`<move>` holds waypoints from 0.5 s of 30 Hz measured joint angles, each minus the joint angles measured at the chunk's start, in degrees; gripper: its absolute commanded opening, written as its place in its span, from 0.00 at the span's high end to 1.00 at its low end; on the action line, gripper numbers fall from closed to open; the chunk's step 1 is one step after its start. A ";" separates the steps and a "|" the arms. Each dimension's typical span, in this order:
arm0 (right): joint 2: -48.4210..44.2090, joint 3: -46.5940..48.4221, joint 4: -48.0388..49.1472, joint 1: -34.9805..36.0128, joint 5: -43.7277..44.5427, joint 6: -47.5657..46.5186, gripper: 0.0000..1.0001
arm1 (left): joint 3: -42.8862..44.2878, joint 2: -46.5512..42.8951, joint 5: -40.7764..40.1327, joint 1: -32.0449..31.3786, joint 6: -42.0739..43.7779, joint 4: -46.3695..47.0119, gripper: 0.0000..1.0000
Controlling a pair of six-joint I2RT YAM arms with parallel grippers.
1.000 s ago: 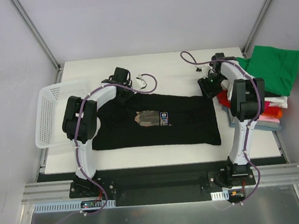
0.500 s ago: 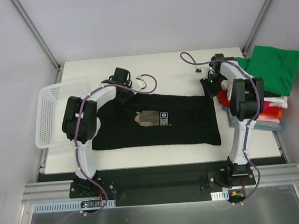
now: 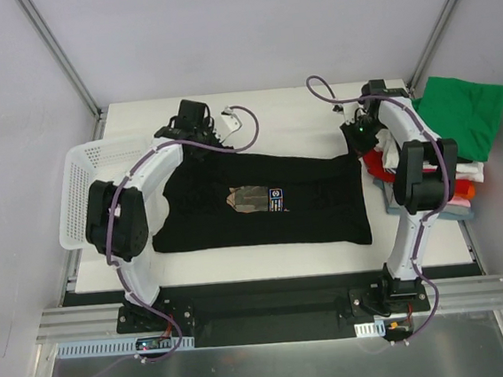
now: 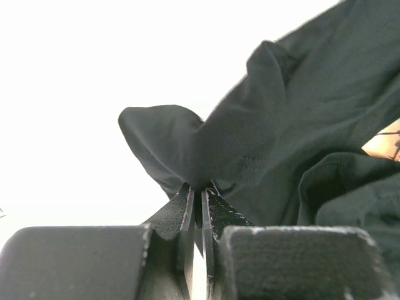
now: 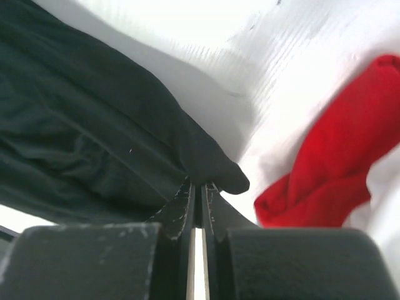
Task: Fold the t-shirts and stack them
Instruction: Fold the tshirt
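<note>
Lying spread flat across the middle of the white desk (image 3: 270, 106), the black cloth t-shirt (image 3: 263, 218) runs lengthwise from left to right, with its rectangular grey-tan and blue chest print (image 3: 257, 197) facing up near the centre. Both of its far corners are held. The left fingers (image 3: 199, 145) are clamped together on the far left corner. In the left wrist view they (image 4: 189, 199) pinch a puckered fold of the black fabric (image 4: 206, 144), which stands up from the tips above the pale surface. The right fingers (image 3: 356, 139) are likewise closed on the far right corner. The right wrist view shows them (image 5: 187, 194) nipping a small rounded tab of the shirt's edge (image 5: 206, 165), with the rest of the cloth falling away to the left. Just beside that corner lies a folded red t-shirt (image 5: 325, 181), part of the pile of folded shirts (image 3: 446, 170) at the right edge of the desk. A folded green t-shirt (image 3: 463, 115) sits on top of the pile, and slivers of white, pink and orange cloth (image 3: 464, 191) show beneath it. The red one (image 3: 374, 162) sticks out toward the black shirt. At the opposite side, a white plastic mesh basket (image 3: 79, 201) rests at the left edge of the desk, near the left arm (image 3: 125, 218). Purple cables (image 3: 247, 128) loop along both arms.
</note>
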 measured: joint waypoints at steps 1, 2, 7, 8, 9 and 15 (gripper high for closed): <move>-0.79 -0.37 0.00 0.00 -0.02 0.00 0.99 | 0.00 -1.01 -0.07 0.00 0.00 0.00 1.00; -1.79 -0.94 -0.07 0.00 -0.04 0.00 0.99 | -0.20 -2.16 -0.17 -0.07 0.04 0.13 1.00; -6.67 -5.90 -0.22 0.00 0.00 -0.02 0.99 | -4.33 -7.61 -1.51 -0.94 0.26 0.31 1.00; -7.54 -6.97 -0.28 0.00 0.00 -0.02 0.99 | -5.46 -8.57 -1.64 -1.14 0.26 0.17 1.00; -8.37 -8.00 -0.33 0.00 0.00 -0.04 0.99 | -6.64 -9.42 -1.90 -1.31 0.33 0.09 1.00; -13.40 -14.29 -0.44 0.13 0.02 -0.07 0.99 | -13.88 -15.19 -3.21 -2.27 0.85 -0.85 1.00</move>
